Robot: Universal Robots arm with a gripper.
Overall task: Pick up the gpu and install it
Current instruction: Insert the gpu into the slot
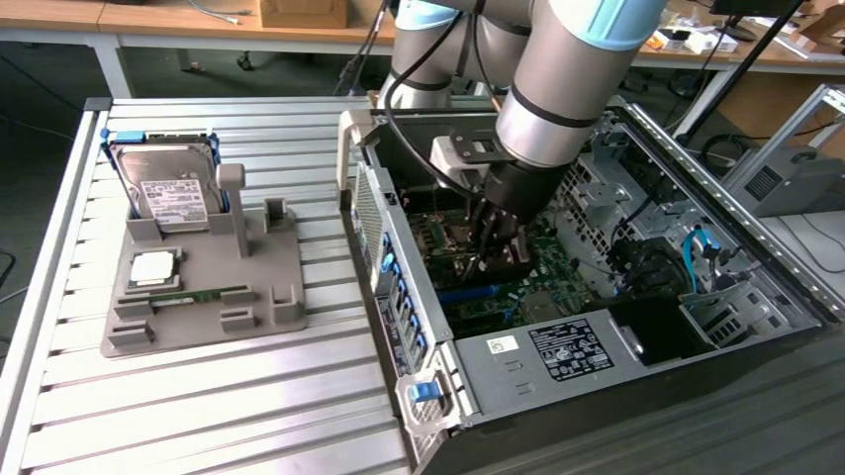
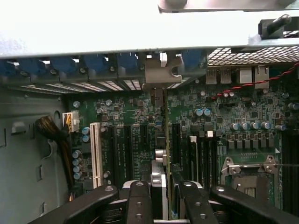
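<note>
My gripper (image 1: 500,249) reaches down into the open computer case (image 1: 396,297), over the green motherboard (image 1: 555,272). It is shut on the gpu (image 2: 161,158), a thin dark card seen edge-on between the two black fingers (image 2: 140,200). The card's silvery end bracket (image 2: 161,70) lies against the case's rear slot wall, and its body runs along a black expansion slot on the motherboard (image 2: 117,116). In the exterior view the gpu (image 1: 512,247) shows as a dark slab under the wrist. How deep its lower edge sits in the slot is hidden.
A grey fixture (image 1: 198,287) on the slatted table (image 1: 198,406) holds a silver hard drive (image 1: 169,193), a processor chip (image 1: 152,267) and a green memory stick (image 1: 192,295). Inside the case are a white slot (image 2: 96,154), the processor socket (image 2: 247,172), the power supply (image 1: 568,351) and cables (image 1: 700,257).
</note>
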